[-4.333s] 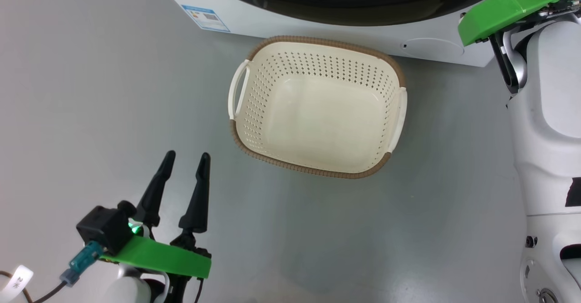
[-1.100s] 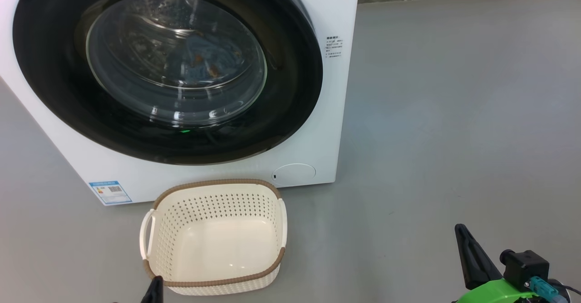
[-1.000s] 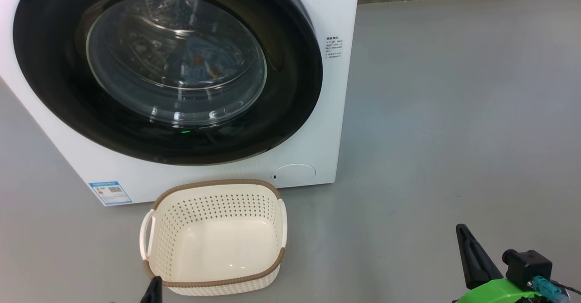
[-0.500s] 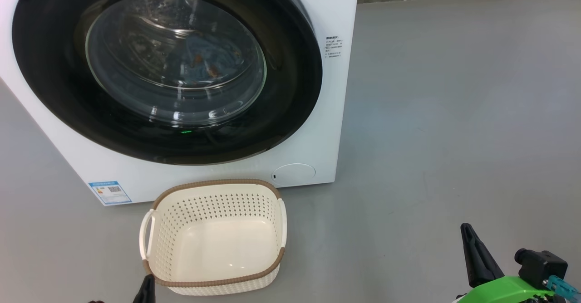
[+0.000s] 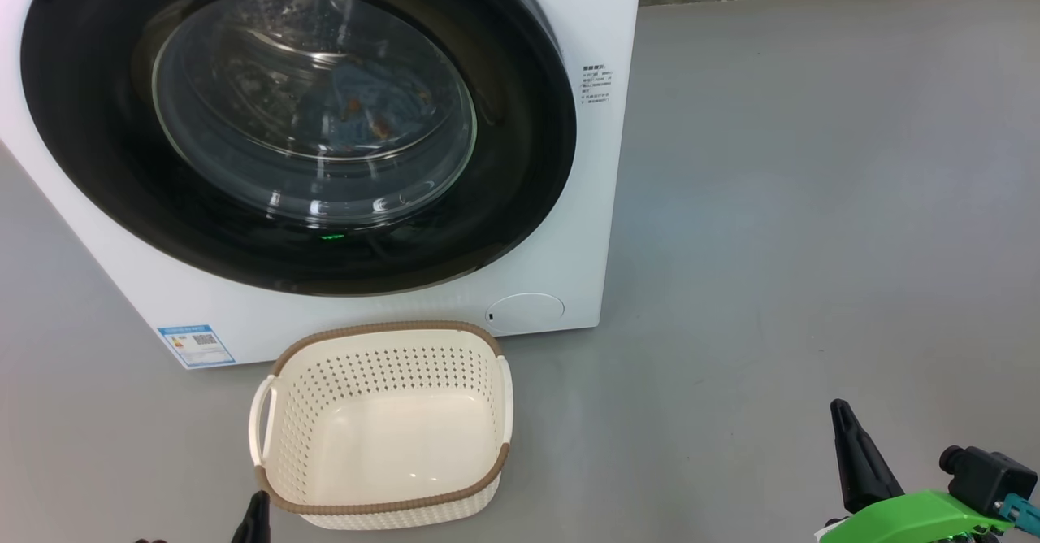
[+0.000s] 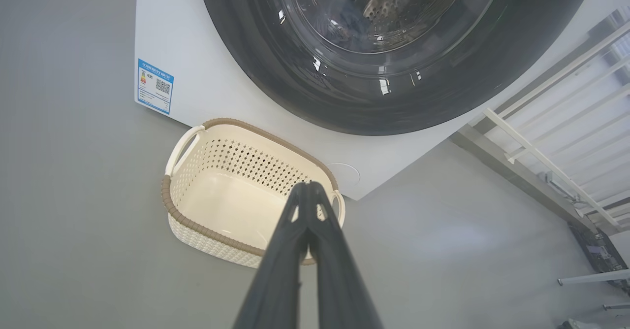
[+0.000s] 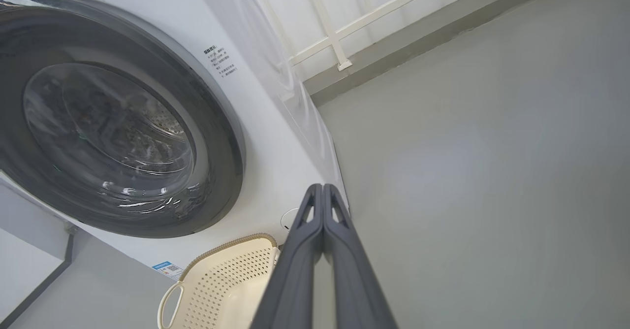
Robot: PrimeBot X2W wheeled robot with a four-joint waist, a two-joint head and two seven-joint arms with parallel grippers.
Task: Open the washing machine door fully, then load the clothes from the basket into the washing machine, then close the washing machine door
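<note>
The basket (image 5: 386, 327) is being flanked by the left claw (image 6: 308, 186), just beside, and the right claw (image 7: 322, 187), well apart; both are being held closed, empty.

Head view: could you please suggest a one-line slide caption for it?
Empty basket on the floor before the washer; door shut, blue clothes inside.

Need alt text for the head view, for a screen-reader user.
A white front-loading washing machine stands upper left, its round black-rimmed door shut, light blue fabric visible through it. An empty cream perforated basket sits on the grey floor just in front. The shut left gripper and right gripper show at the bottom edge.
</note>
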